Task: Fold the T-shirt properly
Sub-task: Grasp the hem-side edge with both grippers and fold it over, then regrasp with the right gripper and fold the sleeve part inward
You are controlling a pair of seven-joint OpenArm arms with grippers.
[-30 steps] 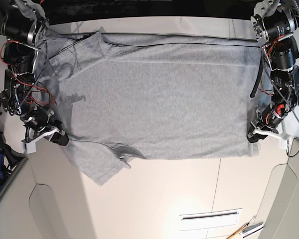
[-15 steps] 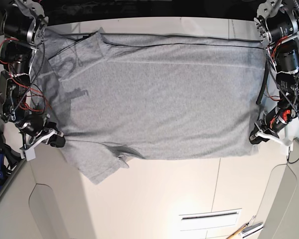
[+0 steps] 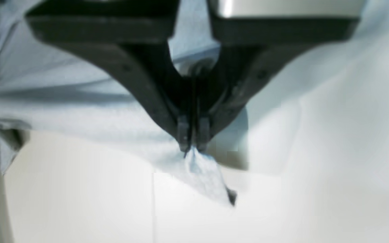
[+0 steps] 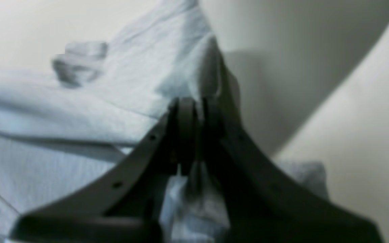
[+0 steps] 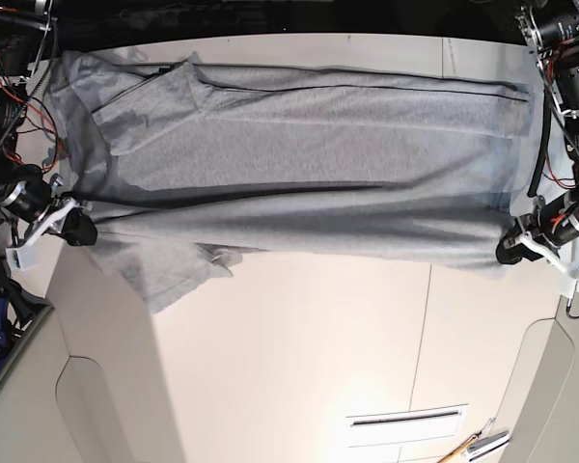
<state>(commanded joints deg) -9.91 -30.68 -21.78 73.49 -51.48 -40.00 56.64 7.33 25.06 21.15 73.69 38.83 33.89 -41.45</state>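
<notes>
The T-shirt (image 5: 299,164) is lying spread across the white worktop (image 5: 299,367), its near edge lifted and stretched taut between the two arms. The left end effector (image 3: 191,146) is pinching a corner of the grey cloth, its jaws closed tight on the fabric, with a small tip poking out below. The right end effector (image 4: 194,104) is likewise clamping a bunch of cloth at the sleeve end. One sleeve (image 5: 169,275) is hanging loose below the lifted edge.
</notes>
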